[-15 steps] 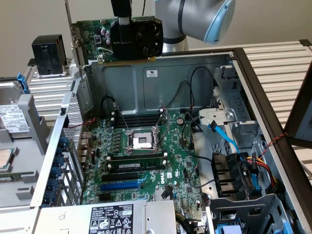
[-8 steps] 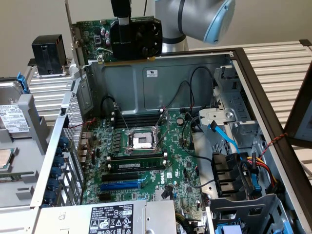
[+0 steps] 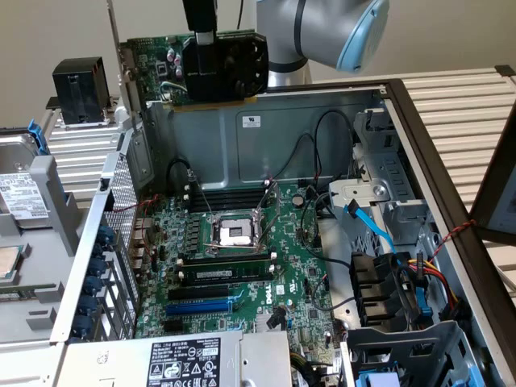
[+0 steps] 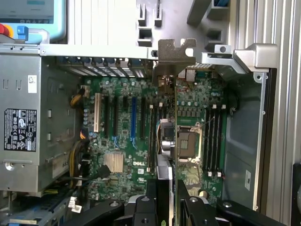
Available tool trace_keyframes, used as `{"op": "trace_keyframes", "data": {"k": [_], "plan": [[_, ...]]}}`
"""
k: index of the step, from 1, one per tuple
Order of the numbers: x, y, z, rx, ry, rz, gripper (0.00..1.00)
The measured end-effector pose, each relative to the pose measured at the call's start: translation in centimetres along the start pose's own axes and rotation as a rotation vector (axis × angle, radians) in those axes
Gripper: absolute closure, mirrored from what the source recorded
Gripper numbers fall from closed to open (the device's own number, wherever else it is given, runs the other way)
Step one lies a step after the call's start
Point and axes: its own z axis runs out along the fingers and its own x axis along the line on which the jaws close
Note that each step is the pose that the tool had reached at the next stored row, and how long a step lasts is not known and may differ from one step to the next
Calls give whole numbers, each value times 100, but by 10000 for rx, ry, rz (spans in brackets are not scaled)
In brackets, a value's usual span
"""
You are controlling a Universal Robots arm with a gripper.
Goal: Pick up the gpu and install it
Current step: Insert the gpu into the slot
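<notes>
You are holding the graphics card [image 3: 219, 68] clamped in the gripper [image 3: 201, 38], which is gripping it by its upper edge. The card is hanging high over the far wall of the open computer case [image 3: 266, 129], well above the board [image 3: 250, 266]. Seen from the wrist, the card is showing edge-on between the fingers, metal bracket [image 4: 175, 56] at the far end, and its long axis is running parallel to the slots (a good sign). It is lining up over the edge of the processor socket [image 4: 187, 143], though, while the blue slot [image 4: 133, 117] is lying off to one side, toward the grey power supply [image 4: 28, 122].
</notes>
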Motion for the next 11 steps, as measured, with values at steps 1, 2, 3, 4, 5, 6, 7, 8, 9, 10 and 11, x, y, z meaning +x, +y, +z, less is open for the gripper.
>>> {"op": "trace_keyframes", "data": {"k": [1, 2, 3, 4, 5, 6, 7, 8, 9, 10, 11], "plan": [[-1, 1, 19, 0, 1, -3, 73], [-1, 1, 37, 0, 1, -5, 73], [-2, 3, 57, 3, -1, -8, 73], [-2, 5, 74, 6, -1, -9, 73], [-3, 7, 92, 9, 0, -11, 73], [-3, 10, 110, 13, -1, -13, 73], [-4, 12, 128, 16, -1, -15, 73], [-4, 15, 147, 16, -1, -15, 73], [-5, 16, 163, 16, 0, -17, 73], [-5, 18, 183, 17, -1, -17, 73], [-6, 20, 201, 16, 0, -18, 73]]}}
